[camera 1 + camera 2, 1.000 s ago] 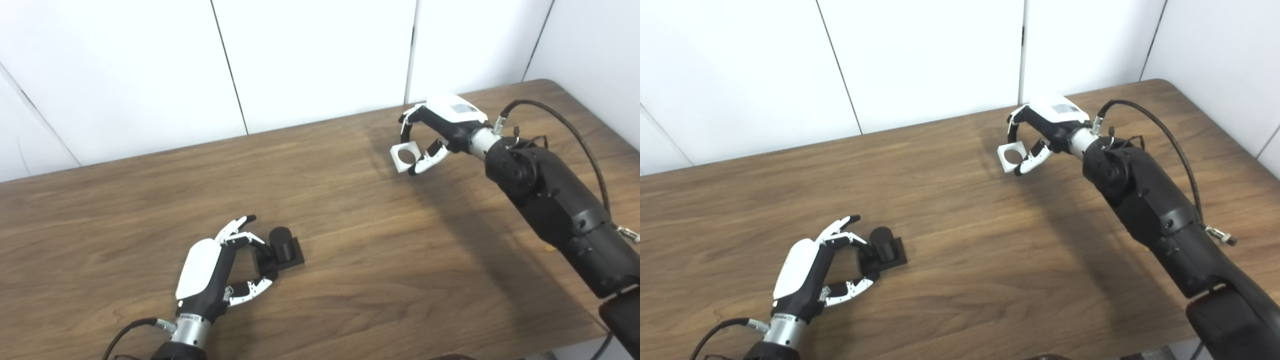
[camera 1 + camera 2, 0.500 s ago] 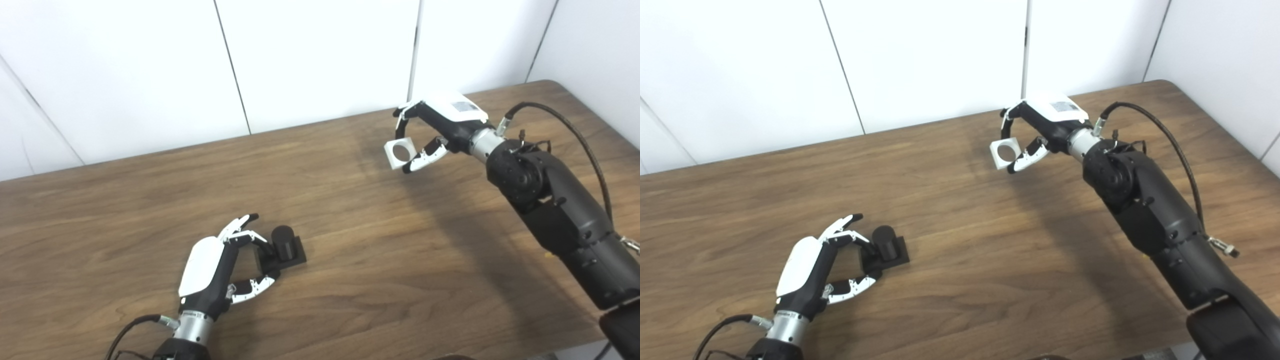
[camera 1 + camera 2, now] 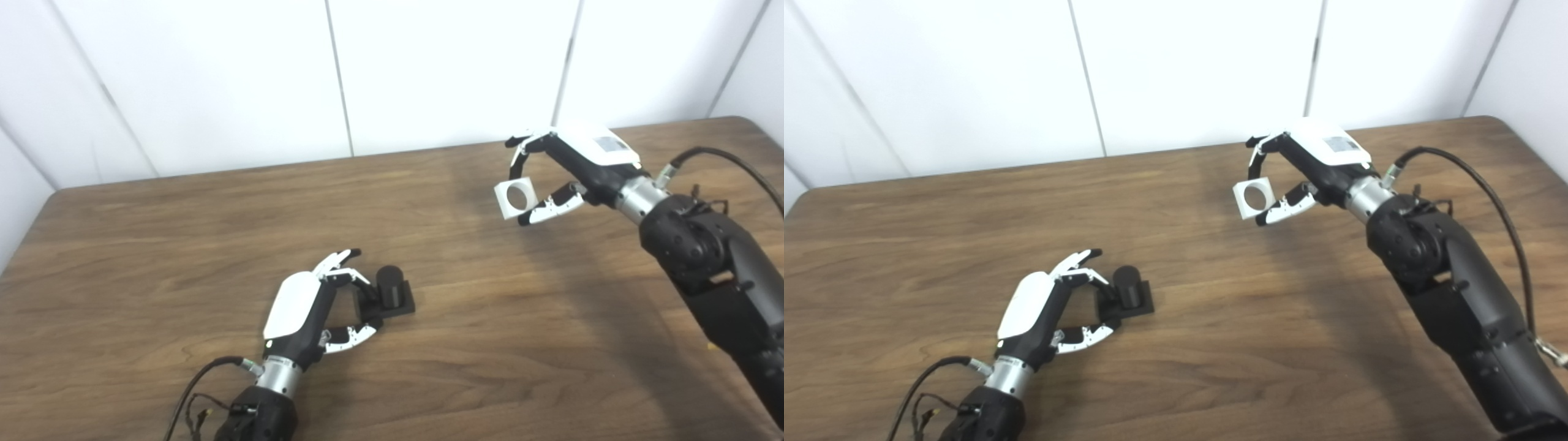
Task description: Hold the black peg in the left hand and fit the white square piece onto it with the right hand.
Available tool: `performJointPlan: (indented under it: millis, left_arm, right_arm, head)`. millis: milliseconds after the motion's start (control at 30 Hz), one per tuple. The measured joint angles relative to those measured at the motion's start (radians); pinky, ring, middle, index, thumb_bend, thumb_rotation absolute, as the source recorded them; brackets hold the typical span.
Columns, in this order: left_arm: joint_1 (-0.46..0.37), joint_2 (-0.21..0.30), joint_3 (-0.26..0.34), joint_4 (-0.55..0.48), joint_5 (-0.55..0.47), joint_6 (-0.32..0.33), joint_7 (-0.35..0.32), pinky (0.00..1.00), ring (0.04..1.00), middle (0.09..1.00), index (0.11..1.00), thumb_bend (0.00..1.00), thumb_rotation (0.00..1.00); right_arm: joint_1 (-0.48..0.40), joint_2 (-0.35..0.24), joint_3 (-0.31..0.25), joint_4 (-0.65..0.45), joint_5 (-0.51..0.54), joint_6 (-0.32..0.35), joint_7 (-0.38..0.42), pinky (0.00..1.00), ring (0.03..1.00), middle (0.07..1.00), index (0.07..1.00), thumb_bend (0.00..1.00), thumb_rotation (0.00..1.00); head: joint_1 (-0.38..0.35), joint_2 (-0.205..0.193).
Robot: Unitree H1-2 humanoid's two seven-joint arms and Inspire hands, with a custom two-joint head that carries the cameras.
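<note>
Black peg on the table, white square in the air

Black peg [image 3: 390,288] is a short round post standing up on a flat square black base. It sits on the brown wooden table [image 3: 184,233], near the middle. The left hand [image 3: 306,306] rests beside it, with its fingers curled and its fingertips touching the base's left edge.

The white square piece [image 3: 516,197] is a small flat block with a round hole through its middle. The right hand [image 3: 582,165] pinches it between fingers and thumb, up above the table, well apart from the peg.
</note>
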Motion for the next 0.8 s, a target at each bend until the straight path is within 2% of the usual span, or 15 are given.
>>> performJointPlan:
  millis: [433,633,700,800]
  left_arm:
    - [-0.003,-0.008,-0.004,0.003,0.005,0.003,0.001,0.85,0.933,0.91,0.489,0.52,0.07]
    - [-0.005,-0.008,-0.005,0.005,0.005,0.001,0.004,0.85,0.928,0.906,0.489,0.52,0.07]
    - [-0.006,-0.008,-0.006,0.007,0.005,0.001,0.005,0.85,0.929,0.907,0.489,0.52,0.07]
    - [-0.007,-0.007,-0.007,0.009,0.005,0.0,0.006,0.85,0.928,0.908,0.489,0.52,0.07]
  right_arm:
    - [0.015,0.056,0.013,-0.111,-0.003,0.0,0.039,0.81,0.868,0.814,0.481,0.52,0.15]
    - [0.022,0.075,0.025,-0.125,-0.009,0.003,0.05,0.91,0.872,0.803,0.479,0.52,0.15]
    - [0.027,0.082,0.034,-0.15,-0.01,0.006,0.066,0.9,0.877,0.803,0.479,0.52,0.15]
    - [0.035,0.102,0.042,-0.171,-0.013,0.02,0.081,0.81,0.879,0.807,0.48,0.52,0.15]
  head:
    - [0.003,0.005]
    - [0.002,0.005]
    - [0.002,0.005]
    - [0.0,0.006]
